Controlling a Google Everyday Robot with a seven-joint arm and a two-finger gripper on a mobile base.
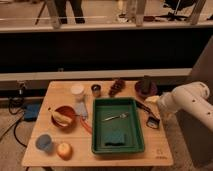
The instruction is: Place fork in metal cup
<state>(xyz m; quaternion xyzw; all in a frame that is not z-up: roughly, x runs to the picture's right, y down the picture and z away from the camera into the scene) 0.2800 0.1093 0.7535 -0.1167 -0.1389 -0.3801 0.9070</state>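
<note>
Slim shiny fork (116, 118) lies flat in the rectangular green tray (118, 100). The short cylindrical metal cup (96, 90) stands behind the tray on the wooden table (59, 91). The end effector (151, 121) is beside the tray's right rim; whether it is open or closed cannot be told.

A light wooden table (158, 141) stood on a pale floor (14, 147). Behind its far edge a pale ledge (75, 75) ran beneath a dark panel (100, 50). Cables (12, 104) lay beyond its left edge. The light was warm and dim.
</note>
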